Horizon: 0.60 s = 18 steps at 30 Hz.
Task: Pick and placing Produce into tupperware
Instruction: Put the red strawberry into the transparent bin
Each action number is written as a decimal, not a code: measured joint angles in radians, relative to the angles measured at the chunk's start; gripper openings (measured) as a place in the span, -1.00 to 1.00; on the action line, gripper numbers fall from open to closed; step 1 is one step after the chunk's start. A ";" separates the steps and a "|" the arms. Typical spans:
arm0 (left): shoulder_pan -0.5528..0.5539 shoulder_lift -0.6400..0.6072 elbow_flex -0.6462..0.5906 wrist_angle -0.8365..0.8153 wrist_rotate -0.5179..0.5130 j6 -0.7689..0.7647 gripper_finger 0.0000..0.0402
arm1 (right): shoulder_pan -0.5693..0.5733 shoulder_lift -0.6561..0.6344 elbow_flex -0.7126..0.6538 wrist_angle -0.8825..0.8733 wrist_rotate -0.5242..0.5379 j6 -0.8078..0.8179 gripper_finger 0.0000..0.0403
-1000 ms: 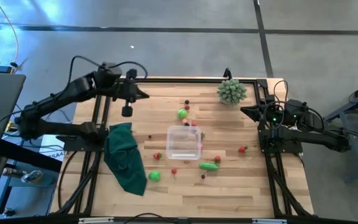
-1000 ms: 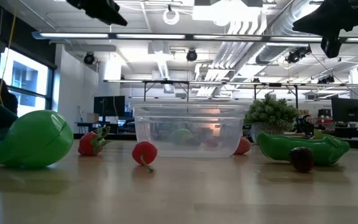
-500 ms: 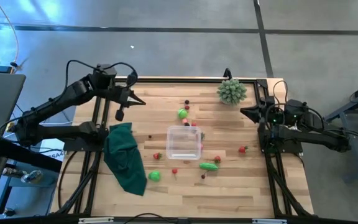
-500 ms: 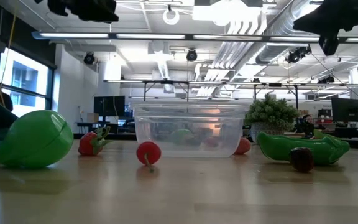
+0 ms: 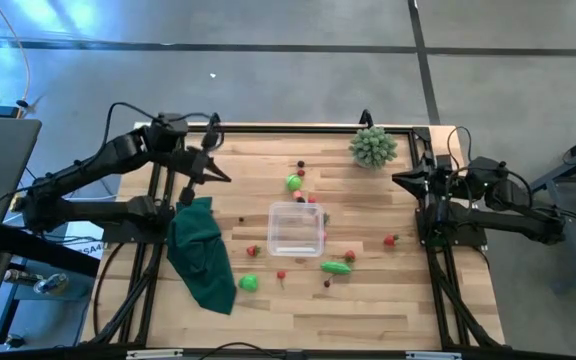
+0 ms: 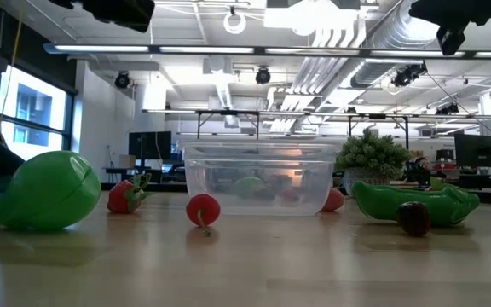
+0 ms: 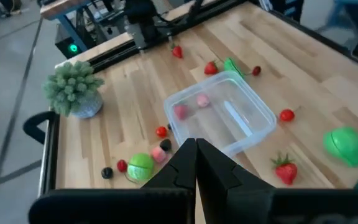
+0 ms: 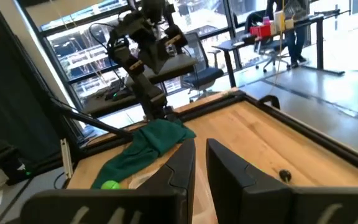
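The clear tupperware (image 5: pixel 296 228) stands on its base mid-table, and the left wrist view shows two pink-red pieces outside it, through its clear wall. Produce lies loose on the wood around it: a green ball (image 5: pixel 294 182), another green ball (image 5: pixel 248 283), a pea pod (image 5: pixel 336 267), strawberries (image 5: pixel 253 250) and a cherry (image 6: pixel 203 209). My left gripper (image 5: pixel 226 178) hovers shut above the table's far left part, holding nothing. My right gripper (image 5: pixel 398 180) hangs over the right edge, its fingers (image 8: pixel 185 162) a narrow gap apart, holding nothing.
A dark green cloth (image 5: pixel 203 250) lies crumpled along the left side, near my left arm. A pale spiky plant (image 5: pixel 372 147) stands at the far edge. Black frame rails run along the table's sides. Bare wood shows at the near edge.
My left gripper has moved a little toward the table's near side and turned, staying high and shut. The cherry in front of the tupperware has rolled a little to the right in the low view. My right gripper has risen slightly.
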 joint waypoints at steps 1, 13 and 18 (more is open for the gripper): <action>-0.028 -0.010 0.000 -0.009 -0.030 0.005 -1.00 | 0.000 0.000 0.006 -0.013 0.005 -0.003 -0.84; -0.169 -0.105 0.001 -0.154 -0.213 -0.172 -1.00 | 0.000 0.022 0.100 -0.216 0.007 -0.007 -0.84; -0.173 -0.105 0.001 -0.155 -0.213 -0.186 -0.99 | 0.000 0.091 0.157 -0.306 0.005 -0.009 -0.75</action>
